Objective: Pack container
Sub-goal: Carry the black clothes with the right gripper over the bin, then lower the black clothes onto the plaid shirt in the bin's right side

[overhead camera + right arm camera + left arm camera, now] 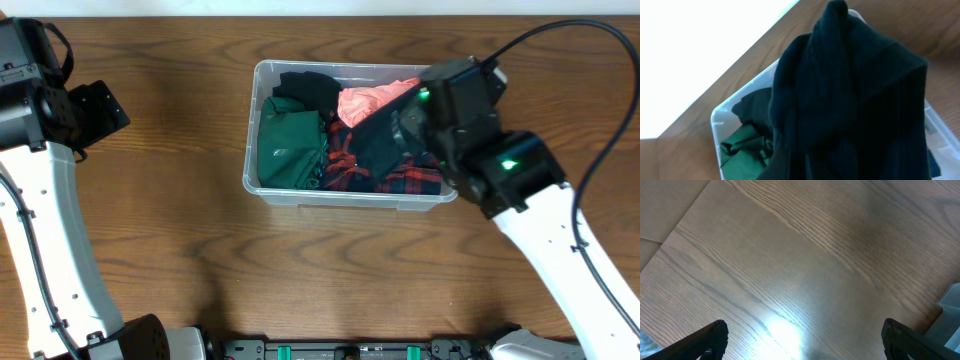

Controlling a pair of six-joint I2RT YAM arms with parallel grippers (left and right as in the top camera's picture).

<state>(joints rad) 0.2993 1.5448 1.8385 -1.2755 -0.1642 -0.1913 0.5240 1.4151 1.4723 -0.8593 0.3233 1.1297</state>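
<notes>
The container [340, 198] stands upright on the wooden table [150, 250], mouth up. Its long axis runs from side to side in the overhead view, across the front of the two arms. Its right end is covered by the right arm, so we cannot trace that rim, and its base is buried under clothing.

Inside, a green garment [290, 150] fills the left end and a black piece [305, 90] lies at the far left corner. A coral cloth [370, 100] sits along the far wall, and red plaid fabric [345, 170] lies along the near wall.

A dark garment [385, 135] slants over the container's right half, up to the right gripper [422, 103]. The right wrist view is about half filled by this garment, gathered to a peak. It hides the fingers entirely, but they are pressed together and the cloth appears pinched between them. Past the garment, that view shows a rounded corner of the container with green and black folds in it, and some of its wall on the right; the coral and plaid pieces appear only from overhead.

Well to the left of the container, the left gripper [805, 327] hangs over bare wood. Its fingers [710, 337] are spread wide and hold nothing. Only their tips show, cut off by the frame, and a pale translucent edge at the right of that view may be the container, though we cannot tell
</notes>
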